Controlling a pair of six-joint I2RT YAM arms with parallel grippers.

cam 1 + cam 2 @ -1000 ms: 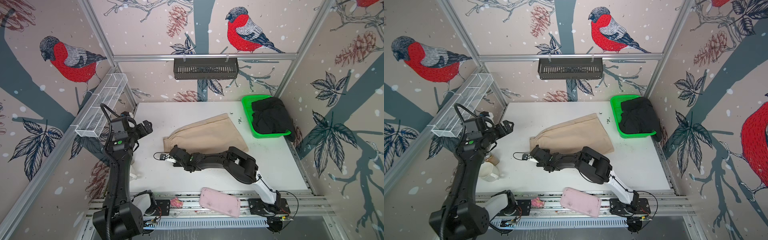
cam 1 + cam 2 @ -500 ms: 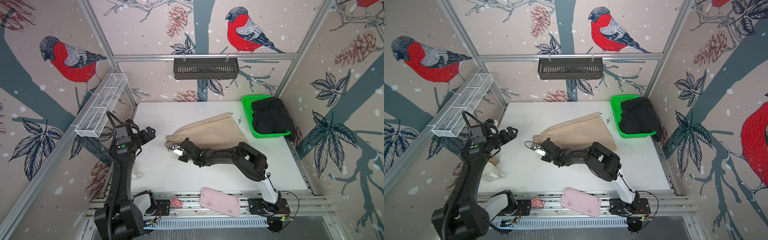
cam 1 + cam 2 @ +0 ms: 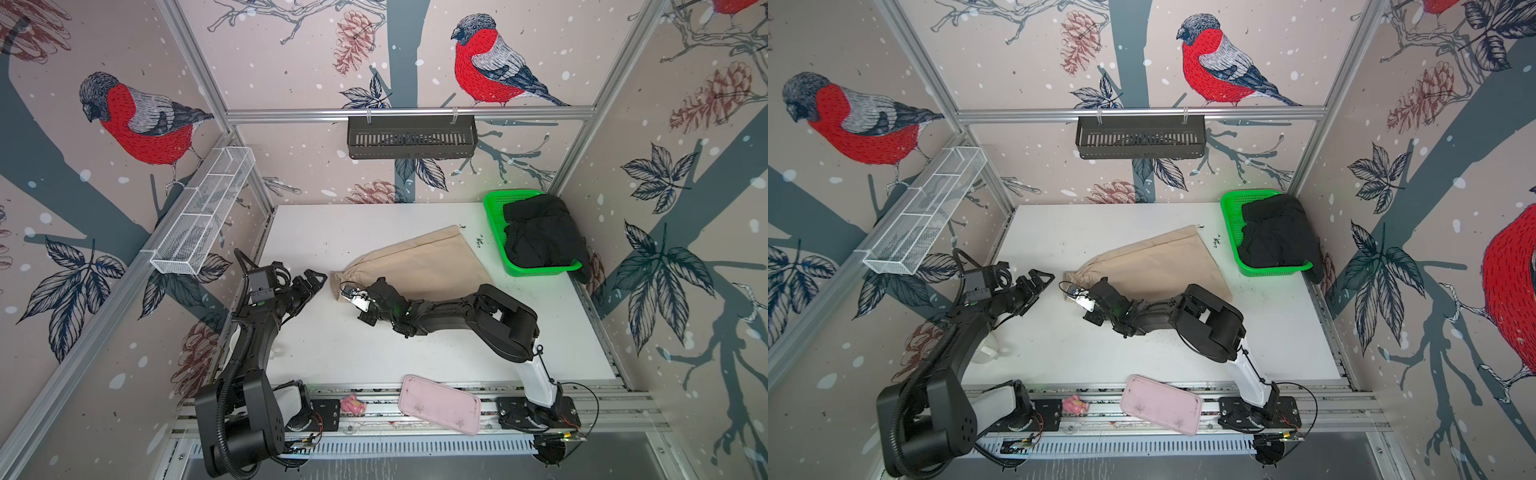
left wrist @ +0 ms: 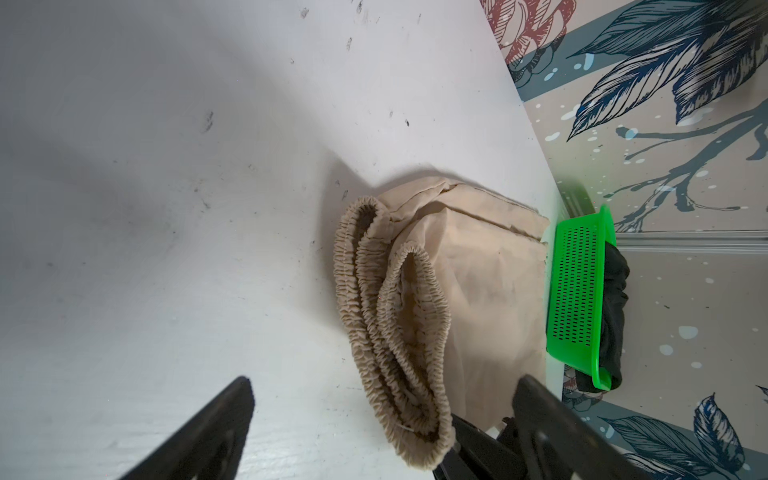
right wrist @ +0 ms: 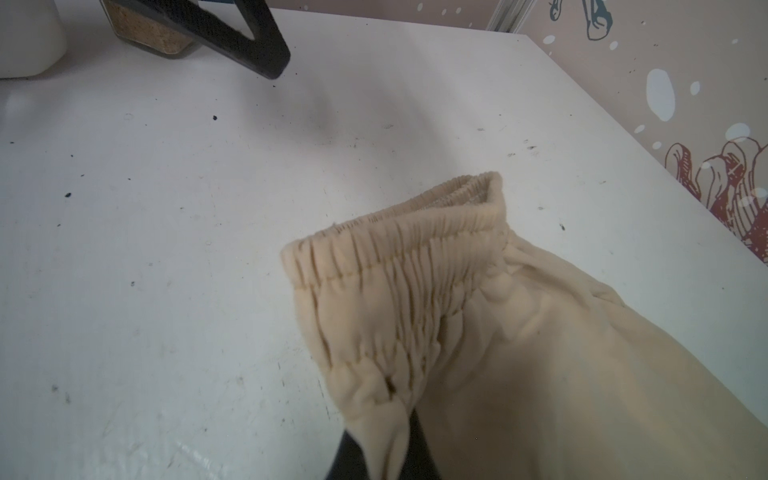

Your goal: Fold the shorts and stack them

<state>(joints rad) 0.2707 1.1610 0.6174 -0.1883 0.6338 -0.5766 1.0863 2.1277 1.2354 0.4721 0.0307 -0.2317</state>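
Observation:
The beige shorts lie folded on the white table, elastic waist toward the left. My right gripper is shut on the waistband's near corner; in the right wrist view that cloth is pinched in the gripper and lifted a little. My left gripper hangs open just left of the waistband, apart from it. In the left wrist view the bunched waistband lies ahead of that open gripper. The black shorts sit crumpled in the green basket.
The green basket stands at the table's far right corner. A pink tray and a small pink toy rest on the front rail. A white mug stands under the left arm. A wire rack hangs on the left wall.
My right gripper moved right and back from the bare table to the waistband corner and shut on it. My left gripper came nearer and rightward toward the waistband, still open.

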